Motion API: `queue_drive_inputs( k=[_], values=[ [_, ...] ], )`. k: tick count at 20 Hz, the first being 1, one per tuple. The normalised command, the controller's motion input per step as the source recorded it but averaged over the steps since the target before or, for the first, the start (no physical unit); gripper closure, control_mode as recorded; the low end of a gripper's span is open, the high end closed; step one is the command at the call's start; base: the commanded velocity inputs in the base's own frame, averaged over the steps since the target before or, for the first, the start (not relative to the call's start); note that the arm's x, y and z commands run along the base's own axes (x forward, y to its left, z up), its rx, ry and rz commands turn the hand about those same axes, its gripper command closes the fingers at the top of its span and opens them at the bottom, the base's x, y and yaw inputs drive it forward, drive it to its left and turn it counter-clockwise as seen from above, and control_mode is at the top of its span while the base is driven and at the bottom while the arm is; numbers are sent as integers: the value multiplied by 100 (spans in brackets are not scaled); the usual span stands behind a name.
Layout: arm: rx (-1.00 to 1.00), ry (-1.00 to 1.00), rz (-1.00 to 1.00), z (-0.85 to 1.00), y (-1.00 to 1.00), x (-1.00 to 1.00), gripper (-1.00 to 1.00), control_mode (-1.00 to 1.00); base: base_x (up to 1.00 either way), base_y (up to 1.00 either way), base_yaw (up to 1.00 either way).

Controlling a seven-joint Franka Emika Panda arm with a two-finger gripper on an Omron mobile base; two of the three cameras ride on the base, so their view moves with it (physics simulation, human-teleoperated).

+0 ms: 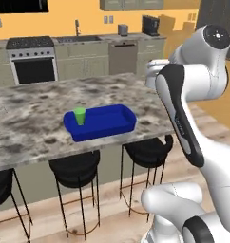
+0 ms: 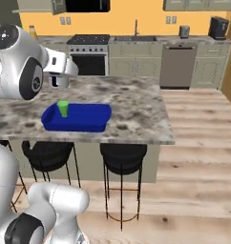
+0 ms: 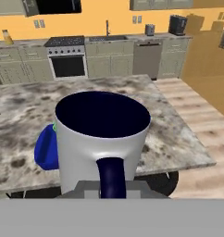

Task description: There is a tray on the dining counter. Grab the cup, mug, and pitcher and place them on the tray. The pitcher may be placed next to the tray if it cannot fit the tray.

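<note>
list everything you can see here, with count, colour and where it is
tray: 1, bright blue, on the dining counter near its front edge
cup: 1, green, upright inside the tray at one end
mug: 1, light grey with dark inside and dark handle, held in the air in front of the counter
stools: at least 3, black, under the counter's front edge
stove: 1, grey with black oven door, back wall
dishwasher: 1, grey-brown, back wall
gripper: 1, shut on the mug's handle
arm: 1, white with dark joints
</note>
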Motion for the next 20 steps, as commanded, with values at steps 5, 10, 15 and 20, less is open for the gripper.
queue_drive_inputs(
  k=[5,10,15,20],
  values=[
    [0,0,0,0,0,0,100,100,50,-3,30],
    [0,0,0,0,0,0,100,100,48,0,23],
    [0,0,0,0,0,0,100,100,62,-12,10],
    [0,0,0,0,0,0,100,100,50,-26,0]
  ],
)
